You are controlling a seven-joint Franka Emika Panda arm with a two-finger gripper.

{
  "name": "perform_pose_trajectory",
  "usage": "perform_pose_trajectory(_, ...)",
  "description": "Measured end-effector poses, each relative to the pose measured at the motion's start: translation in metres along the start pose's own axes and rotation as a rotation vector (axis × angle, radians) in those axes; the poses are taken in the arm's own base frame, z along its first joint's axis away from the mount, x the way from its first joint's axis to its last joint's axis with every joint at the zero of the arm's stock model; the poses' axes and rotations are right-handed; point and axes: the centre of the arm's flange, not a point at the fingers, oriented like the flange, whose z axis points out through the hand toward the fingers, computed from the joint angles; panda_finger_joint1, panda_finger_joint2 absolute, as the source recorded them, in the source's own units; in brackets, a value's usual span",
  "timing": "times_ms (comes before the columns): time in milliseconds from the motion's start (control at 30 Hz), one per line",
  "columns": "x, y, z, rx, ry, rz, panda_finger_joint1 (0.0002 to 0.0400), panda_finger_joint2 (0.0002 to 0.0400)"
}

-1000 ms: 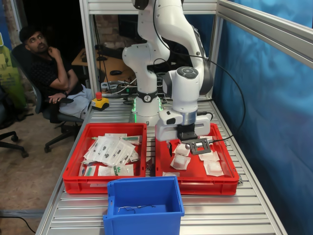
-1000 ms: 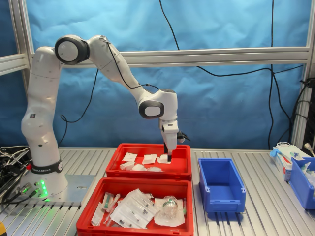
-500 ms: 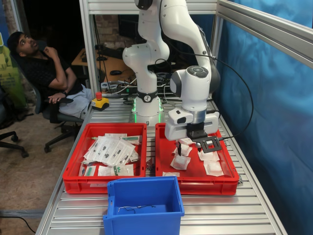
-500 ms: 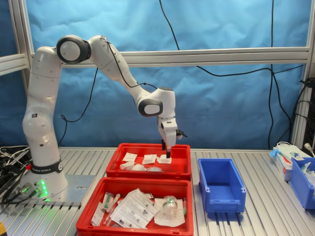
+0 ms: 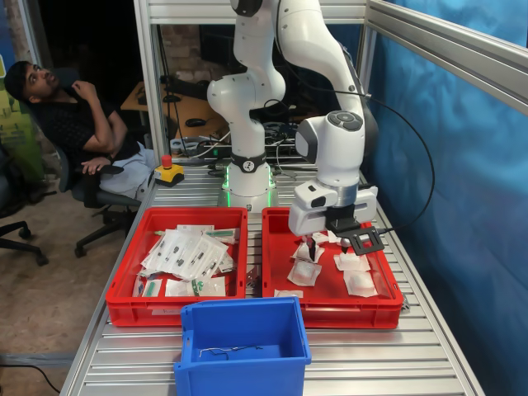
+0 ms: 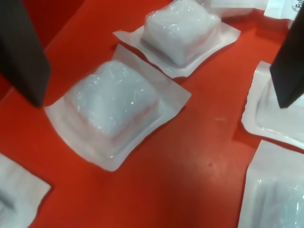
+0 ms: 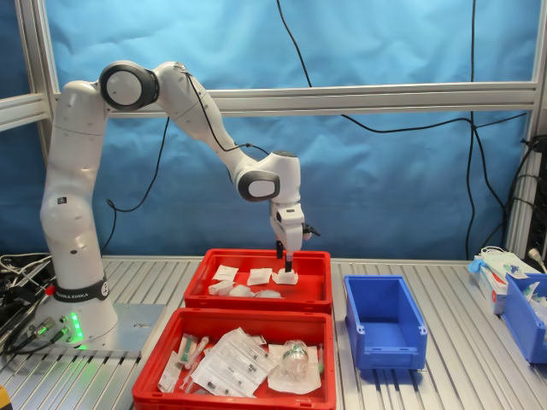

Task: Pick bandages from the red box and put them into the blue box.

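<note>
Red box [image 5: 285, 290] walls ring the jaws, which hang apart and empty over loose bandages [image 6: 111, 107] on its floor, with open floor between packets. Blue box [image 5: 239, 342] sits well apart on the table [image 5: 379, 363], beside a second red crate [image 5: 124, 301] of long clear packets.

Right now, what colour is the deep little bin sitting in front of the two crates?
Bright blue bin, clearest in the first exterior view.

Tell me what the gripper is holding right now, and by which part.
Nothing. The gripper is open over the red box; in the wrist view its fingers stand wide apart above loose bandages, gripping none.
</note>
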Motion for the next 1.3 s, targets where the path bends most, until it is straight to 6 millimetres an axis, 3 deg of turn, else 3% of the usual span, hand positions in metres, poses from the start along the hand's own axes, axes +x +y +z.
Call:
perform_pose_trajectory(900, -0.020, 0.002, 0.016, -0.025, -0.027, -0.024, 0.0400, 0.0400)
perform_pose_trajectory(1300, -0.041, -0.003, 0.026, -0.021, -0.033, -0.059, 0.0400, 0.0400)
